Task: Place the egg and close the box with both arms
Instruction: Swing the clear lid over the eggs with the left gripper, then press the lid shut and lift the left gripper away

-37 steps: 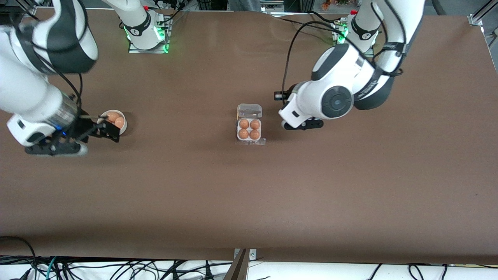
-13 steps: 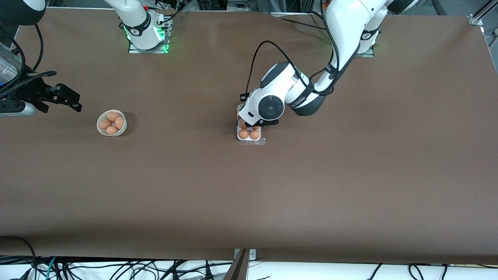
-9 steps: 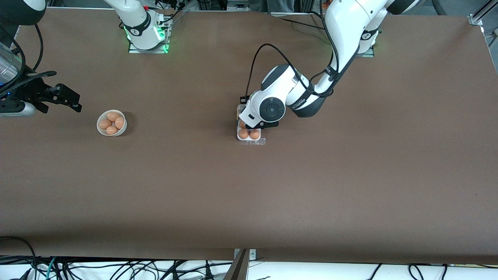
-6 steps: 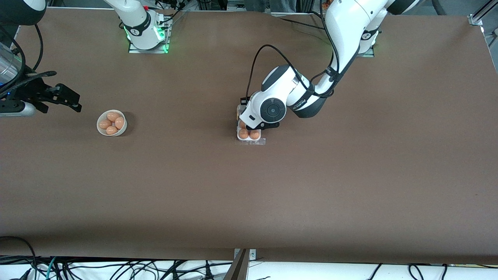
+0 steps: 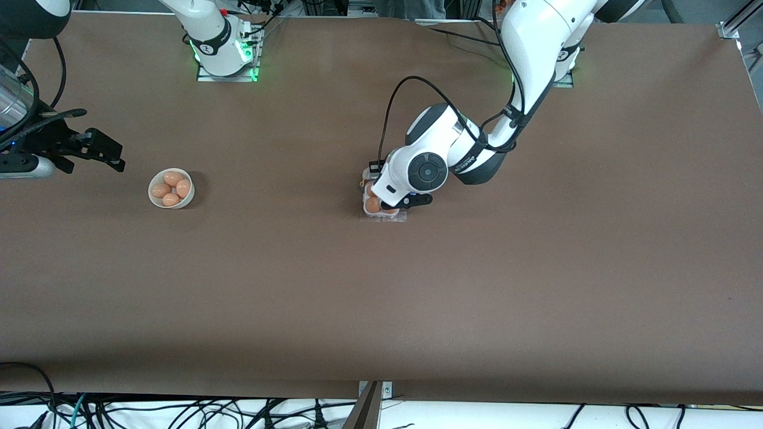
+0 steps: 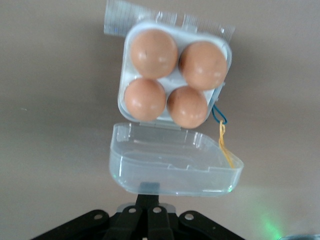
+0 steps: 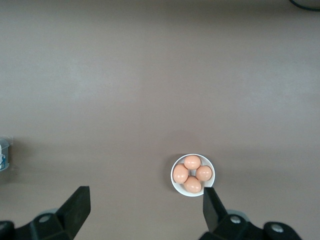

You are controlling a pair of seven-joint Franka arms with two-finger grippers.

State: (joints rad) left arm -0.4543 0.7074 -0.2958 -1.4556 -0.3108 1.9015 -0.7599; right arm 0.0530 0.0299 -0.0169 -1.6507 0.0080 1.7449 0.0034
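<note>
Four eggs fill every cell of the box, which sits near the middle of the worktop, so the placing part looks done and only the closing is left. The clear hinged lid stands half raised from the tray's edge, tilted over rather than flat or snapped down. The left gripper sits low just beside that lid, its fingers clenched on nothing, most likely so that the closed tips serve as one blunt pusher to swing the lid over the eggs. A yellow and blue thread hangs by the hinge corner. Toward the right arm's end of the worktop, a round white bowl holds four spare eggs. The right gripper waits above the worktop near that bowl with its fingers spread wide and empty.
</note>
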